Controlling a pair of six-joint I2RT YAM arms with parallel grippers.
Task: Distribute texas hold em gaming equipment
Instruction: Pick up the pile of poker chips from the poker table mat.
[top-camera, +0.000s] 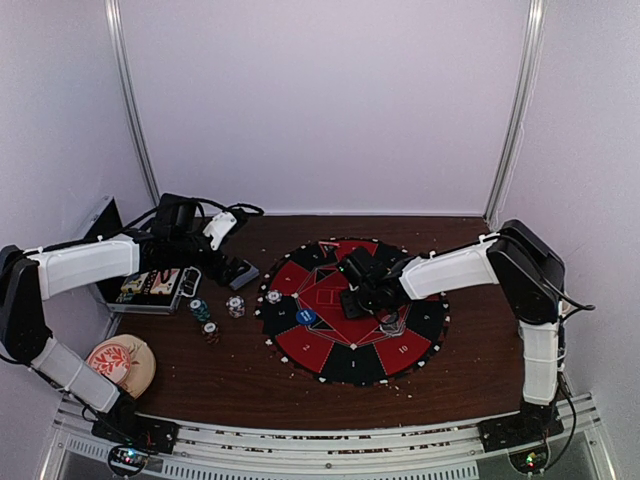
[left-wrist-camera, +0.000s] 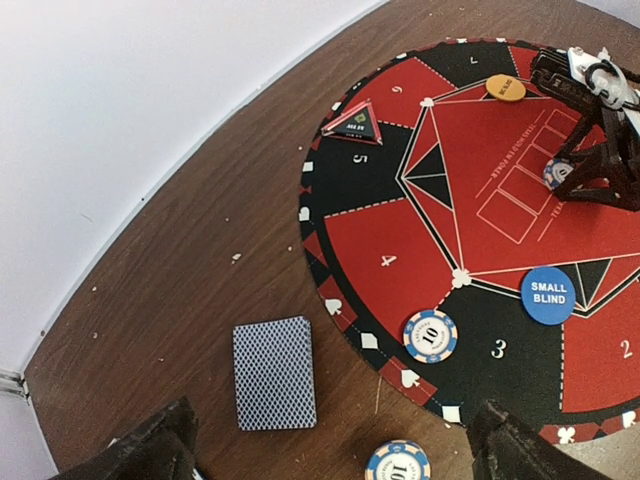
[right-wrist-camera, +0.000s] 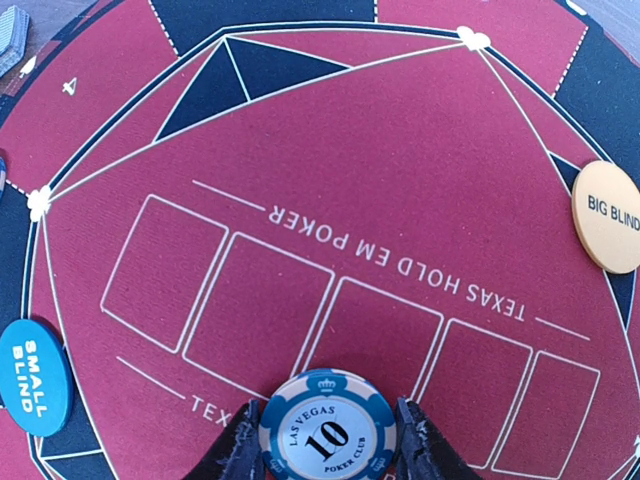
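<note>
straddling chip (right-wrist-camera: 327, 425) on mat (right-wrist-camera: 400, 150): r gripper (right-wrist-camera: 328, 442) half-closed (grip unclear); l gripper (left-wrist-camera: 335, 445) spread wide, empty

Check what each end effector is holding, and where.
Left end effector: open, nothing held. Right end effector: fingers flank the blue-and-white 10 chip at opposite rim edges; whether they actually grip it cannot be told.

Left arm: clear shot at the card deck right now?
Likely yes: the deck lies alone on bare table just ahead of the open left gripper, nothing between; the nearest chip sits clear of it.
</note>
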